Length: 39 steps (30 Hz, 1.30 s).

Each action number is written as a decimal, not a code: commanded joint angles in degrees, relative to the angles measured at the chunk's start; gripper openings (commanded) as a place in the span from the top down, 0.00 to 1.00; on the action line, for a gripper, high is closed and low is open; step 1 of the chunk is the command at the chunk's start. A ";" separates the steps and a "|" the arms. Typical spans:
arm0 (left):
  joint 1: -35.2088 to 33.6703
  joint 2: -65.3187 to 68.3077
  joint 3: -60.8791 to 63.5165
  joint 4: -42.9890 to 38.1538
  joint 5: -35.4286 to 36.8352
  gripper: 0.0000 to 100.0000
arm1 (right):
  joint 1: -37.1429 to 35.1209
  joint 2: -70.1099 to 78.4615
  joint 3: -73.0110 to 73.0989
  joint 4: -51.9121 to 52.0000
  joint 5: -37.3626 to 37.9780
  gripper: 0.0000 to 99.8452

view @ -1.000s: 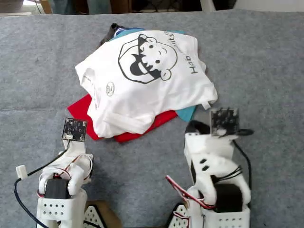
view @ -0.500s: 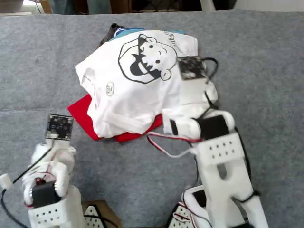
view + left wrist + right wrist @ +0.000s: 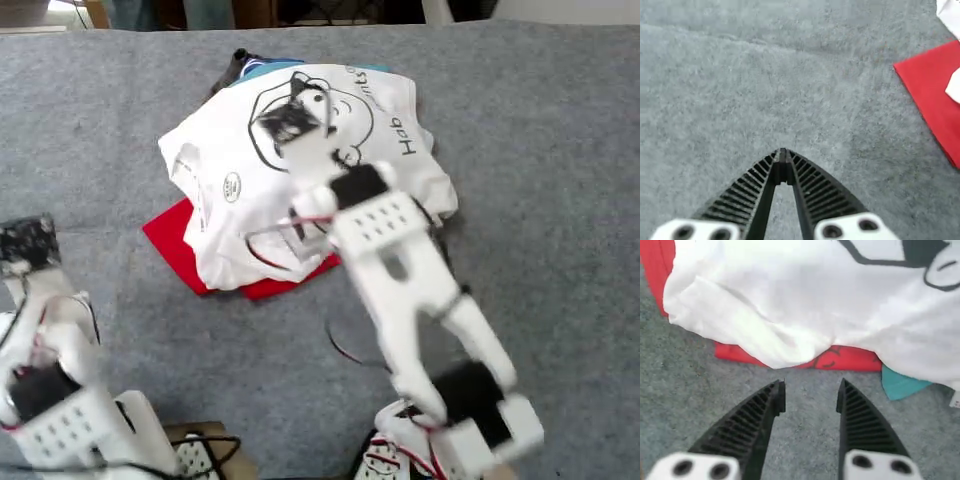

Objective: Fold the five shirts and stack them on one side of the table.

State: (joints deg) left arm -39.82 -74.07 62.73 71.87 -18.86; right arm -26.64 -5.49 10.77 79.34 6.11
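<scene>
Comes down to the right end effector (image 3: 811, 390) against the near edge of the white shirt (image 3: 790, 305): jaws spread fairly wide, nothing between them, poised over bare grey worktop (image 3: 540, 150) just short of where that rumpled edge bulges toward the fingertips. Puts the cloth straight ahead, with the hem running crosswise to the reach, so probably calls for a short push forward and down to pinch it. Shows, beneath the white, a red shirt (image 3: 850, 360) peeping out along the same edge and the corner of a teal shirt (image 3: 897, 382) off to one side; worth catching the top layer alone. From above, finds the heap at the far middle of the worktop, unfolded, white on top, red sticking out toward the robot's left, a dark shirt (image 3: 235, 62) barely showing at the far end; lies roughly on a slant from near-left to far-right. Has the right arm (image 3: 400, 270) stretched over the heap, plainly the nearer one. Leaves the left end effector (image 3: 782, 156) pinched shut on nothing, above plain worktop, the red corner off to its side and well apart. Counts four shirts by colour; cannot tell where a fifth sits. No folding done yet, no stack begun.
</scene>
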 commanded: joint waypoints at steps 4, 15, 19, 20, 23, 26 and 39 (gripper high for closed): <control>-4.97 20.57 -14.11 6.95 2.02 0.97 | -1.58 22.64 -16.57 0.79 4.31 0.81; -9.36 26.11 -13.05 4.84 -0.53 0.97 | -1.76 39.87 -30.37 3.25 6.77 0.92; -9.45 26.46 -11.38 3.96 -0.53 0.97 | -1.41 37.32 -35.56 12.13 8.00 0.90; -9.27 26.46 -10.95 3.96 -0.53 0.97 | -1.41 36.79 -36.44 14.15 9.49 0.89; -9.01 26.46 -10.24 4.04 -0.53 0.97 | -1.76 36.53 -37.05 16.18 12.13 0.89; -8.13 26.55 -10.24 4.22 -0.53 0.97 | -1.67 38.90 -37.14 14.59 12.31 0.89; -7.96 26.55 -10.59 4.40 0.70 0.84 | -2.55 47.08 -43.21 8.00 11.96 0.98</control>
State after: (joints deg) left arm -48.44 -47.52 52.79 76.79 -18.77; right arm -28.04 42.24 -26.95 87.96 17.80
